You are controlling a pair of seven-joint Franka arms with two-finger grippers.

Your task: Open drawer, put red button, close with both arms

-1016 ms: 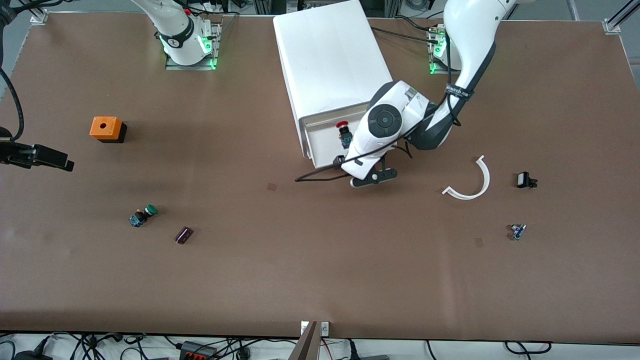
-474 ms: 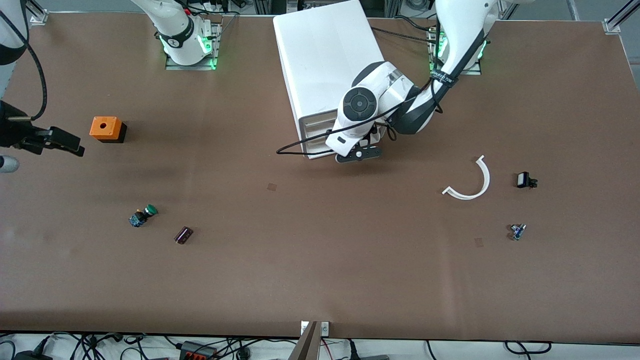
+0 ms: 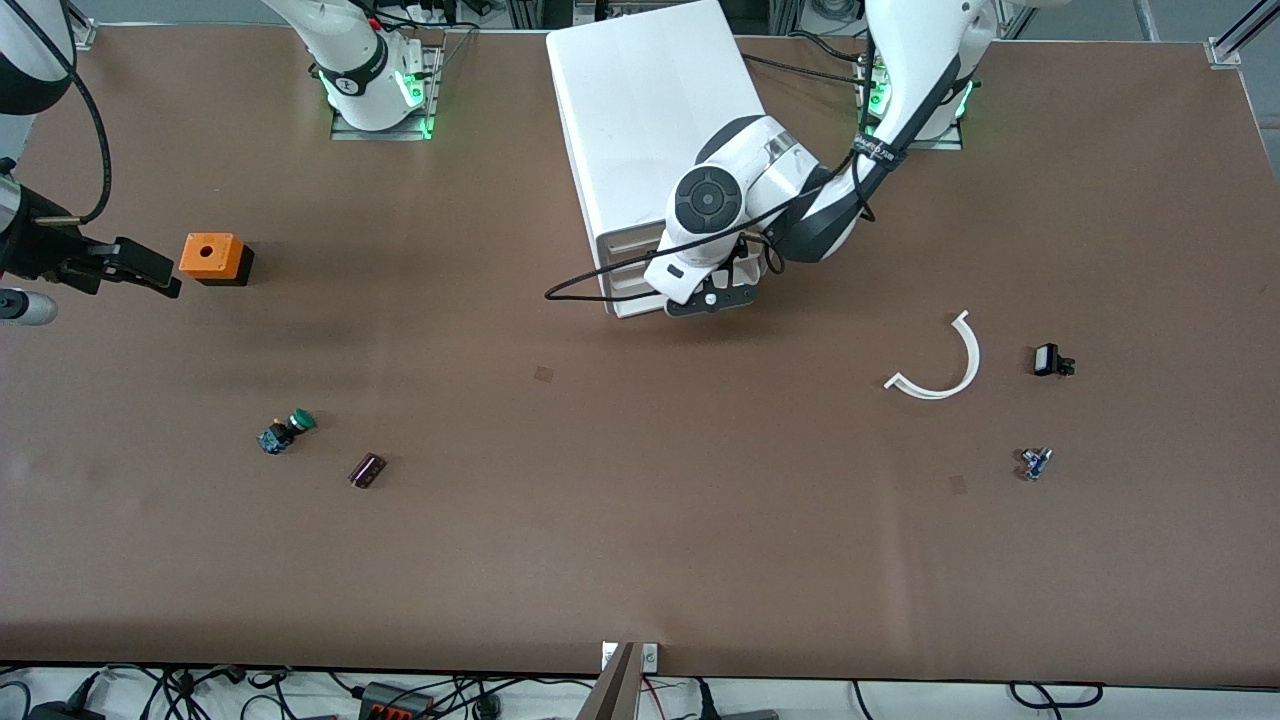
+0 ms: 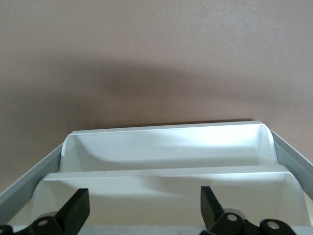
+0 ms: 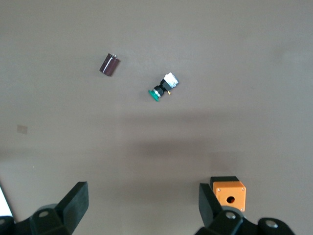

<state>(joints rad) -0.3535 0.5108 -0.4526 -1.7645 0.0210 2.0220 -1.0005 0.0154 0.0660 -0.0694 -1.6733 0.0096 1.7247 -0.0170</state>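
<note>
The white cabinet (image 3: 650,110) stands at the robots' edge of the table. Its stacked drawers (image 3: 628,270) all sit pushed in; their white fronts fill the lower half of the left wrist view (image 4: 166,147). The red button is hidden. My left gripper (image 3: 712,298) is open and empty, right at the cabinet's front above the drawer fronts; it also shows in the left wrist view (image 4: 143,215). My right gripper (image 3: 130,265) is open and empty, in the air at the right arm's end of the table, beside the orange box (image 3: 212,258); it also shows in the right wrist view (image 5: 141,205).
A green-capped button (image 3: 286,431) and a dark red part (image 3: 367,470) lie nearer the front camera than the orange box. Toward the left arm's end lie a white curved strip (image 3: 945,365), a small black part (image 3: 1050,360) and a tiny blue part (image 3: 1034,463).
The drawer stood open with the red button in it; now it is pushed in, with my left gripper moved up to the cabinet's front. My right gripper moved toward the orange box.
</note>
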